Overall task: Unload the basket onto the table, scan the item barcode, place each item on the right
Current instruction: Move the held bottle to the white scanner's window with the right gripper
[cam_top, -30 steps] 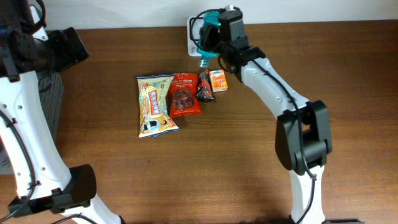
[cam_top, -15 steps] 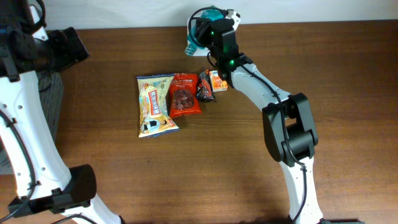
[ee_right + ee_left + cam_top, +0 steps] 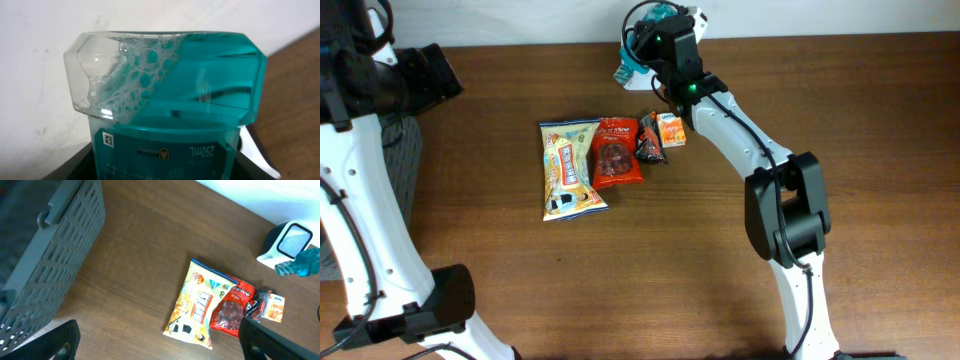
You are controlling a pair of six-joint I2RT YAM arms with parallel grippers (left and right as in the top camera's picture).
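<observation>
Overhead: compared with a second ago, the right arm has swung the teal bottle (image 3: 630, 68) up and back-left. Its cap end hung just above the dark packet (image 3: 650, 138) then. Now it sits at the rear edge of the worktop (image 3: 670, 250), where the white scanner showed before. From up here the wrist mostly hides the scanner. Barely any change over the last half second. The snacks haven't shifted: yellow bag (image 3: 568, 168), red bag (image 3: 617, 152), dark packet and orange box (image 3: 671, 130) in a row. The left arm is parked as before.

Left wrist shows what overhead doesn't: the scanner (image 3: 287, 242) in plain sight, and the bottle roughly level just beside it, grey cap pointing left. I can't tell whether they touch. There's a grey basket (image 3: 55, 255) at left. Left jaws are spread wide with nothing between them.

Right wrist: right jaws are partway apart, clamped on the bottle's sides. I see foamy teal liquid and an upside-down label with a small square code.
</observation>
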